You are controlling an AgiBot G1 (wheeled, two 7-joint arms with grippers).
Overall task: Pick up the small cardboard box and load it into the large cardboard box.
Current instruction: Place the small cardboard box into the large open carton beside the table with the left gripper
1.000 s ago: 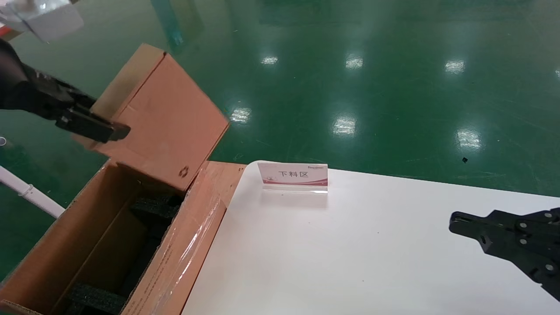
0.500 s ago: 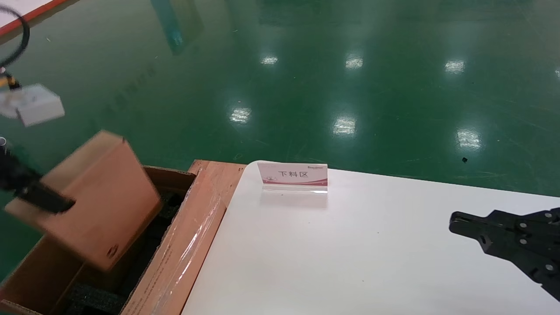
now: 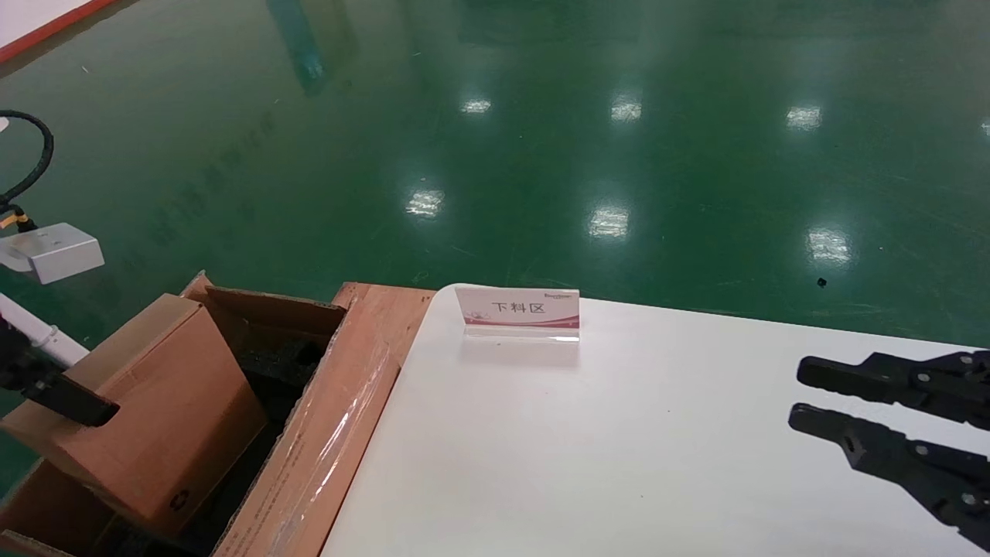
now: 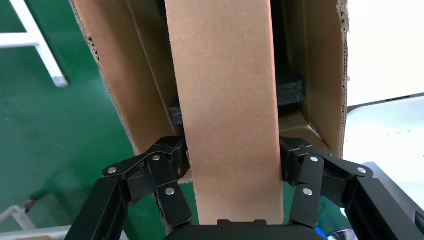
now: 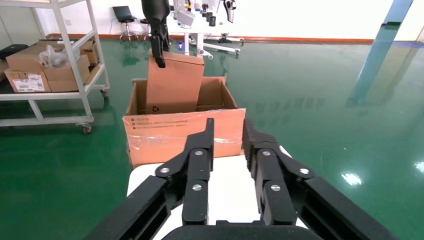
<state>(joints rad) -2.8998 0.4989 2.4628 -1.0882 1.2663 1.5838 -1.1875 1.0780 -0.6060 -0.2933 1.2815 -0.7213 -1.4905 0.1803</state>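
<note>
**Small carton goes in on edge**

I have the left gripper (image 4: 231,172) clamped across the narrow width of the small cardboard box (image 3: 155,414), one pad on each broad face, so the carton hangs from my grip on edge and slightly tilted. Held this way it presents its slim side to the opening beneath the gripper. Its lower end is already inside the large cardboard box (image 3: 325,441), while the upper end, where I grip it, stands above the rim. The black foam pads (image 4: 290,87) line the inside just beyond the carton's far end; I judge they are there to seat it, which is why I am feeding it in between them rather than dropping it flat. The taped side wall stands upright facing the white table (image 3: 619,449), leaving the opening free. My right gripper (image 3: 797,394) waits apart over that table, jaws slightly open and holding nothing.
</note>
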